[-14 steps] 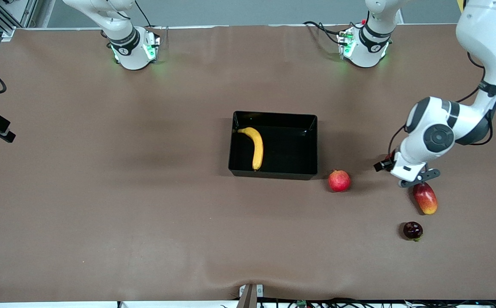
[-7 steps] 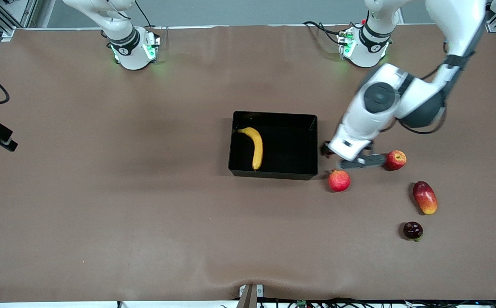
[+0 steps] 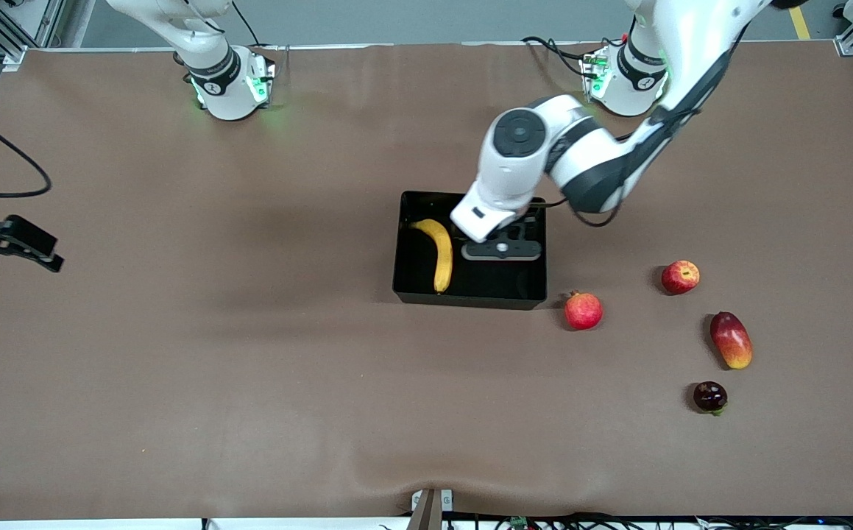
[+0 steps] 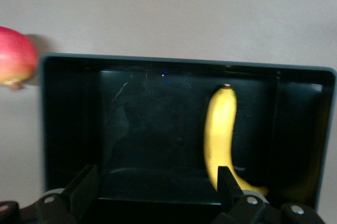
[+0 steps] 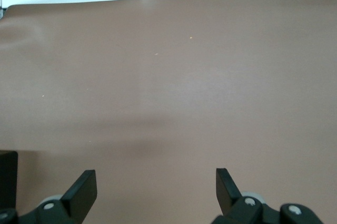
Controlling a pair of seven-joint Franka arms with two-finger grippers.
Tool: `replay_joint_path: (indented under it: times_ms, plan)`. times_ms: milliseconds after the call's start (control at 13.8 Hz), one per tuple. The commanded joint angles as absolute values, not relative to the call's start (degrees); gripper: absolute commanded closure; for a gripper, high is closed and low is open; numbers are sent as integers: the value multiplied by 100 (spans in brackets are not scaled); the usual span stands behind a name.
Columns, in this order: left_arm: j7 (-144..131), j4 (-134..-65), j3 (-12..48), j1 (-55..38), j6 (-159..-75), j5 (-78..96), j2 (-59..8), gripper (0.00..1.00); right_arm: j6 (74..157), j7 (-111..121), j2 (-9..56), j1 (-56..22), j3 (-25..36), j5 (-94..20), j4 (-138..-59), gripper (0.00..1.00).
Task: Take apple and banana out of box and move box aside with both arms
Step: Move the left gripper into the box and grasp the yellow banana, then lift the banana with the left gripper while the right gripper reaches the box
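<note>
The left gripper [image 3: 501, 250] hangs over the box [image 3: 470, 297], its fingers [image 4: 84, 187] spread wide with nothing between them; in the left wrist view they frame the box's dark floor, one finger just beside the stem end of the banana [image 4: 222, 132]; the banana lies lengthwise inside the box along the wall toward the right arm's end of the table [image 3: 249, 331], and the rest of the box floor shows bare and glossy; the box sits near the middle of the table. Just beside the box's corner toward the left arm's end, and nearer to the front camera, sits the pomegranate [image 3: 583, 310], which also shows at the edge of the left wrist view; the apple [image 3: 681, 277] rests on the table farther toward the left arm's end, well apart from the box; nearer to the front camera than the apple lies the mango [image 3: 731, 339], and nearer again a small dark round fruit [image 3: 710, 396]. The right gripper [image 5: 155, 190] is up over the bare brown table at the right arm's end, moving in, its fingers spread wide and holding nothing.
</note>
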State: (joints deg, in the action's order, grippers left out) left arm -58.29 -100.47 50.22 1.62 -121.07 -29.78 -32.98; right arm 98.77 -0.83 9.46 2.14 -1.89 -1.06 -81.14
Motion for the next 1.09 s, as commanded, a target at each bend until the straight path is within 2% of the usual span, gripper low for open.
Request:
replay_joint_path:
  times_ms: [0, 145, 217, 362, 651, 724, 796, 868, 1013]
  plan:
    - [-6571, -9274, 4381, -945, -12041, -3479, -4138, 0, 9853, -149, 1072, 27, -176, -79, -7963, 0]
    - [-6784, -9272, 3616, -1658, -12303, -3525, -4236, 0, 9853, -149, 1107, -70, -176, -79, -7963, 0]
    - [-6881, -9272, 3464, -1809, -12609, -3507, -4280, 0, 9853, -141, 1107, -114, -176, -79, -7963, 0]
    - [-7188, -9299, 3419, -1846, -12910, -3559, -4481, 0, 9844, -141, 1142, -219, -176, -79, -7963, 0]
    - [-7427, -9352, 3410, -1951, -12955, -3630, -4693, 1, 9844, -132, 1151, -343, -176, -62, -7963, 0]
    - [-7427, -9352, 3410, -1951, -12964, -3621, -4728, 14, 9844, -123, 1160, -386, -176, -70, -7972, 0]
    - [-7427, -9352, 3410, -1969, -12964, -3621, -4755, 23, 9844, -123, 1160, -465, -176, -62, -7972, 0]
    - [-7435, -9360, 3410, -1969, -12964, -3621, -4764, 40, 9844, -123, 1178, -553, -176, -35, -7980, 0]
    - [-7435, -9369, 3410, -1977, -12964, -3630, -4764, 81, 9835, -123, 1239, -711, -176, -35, -7980, 0]
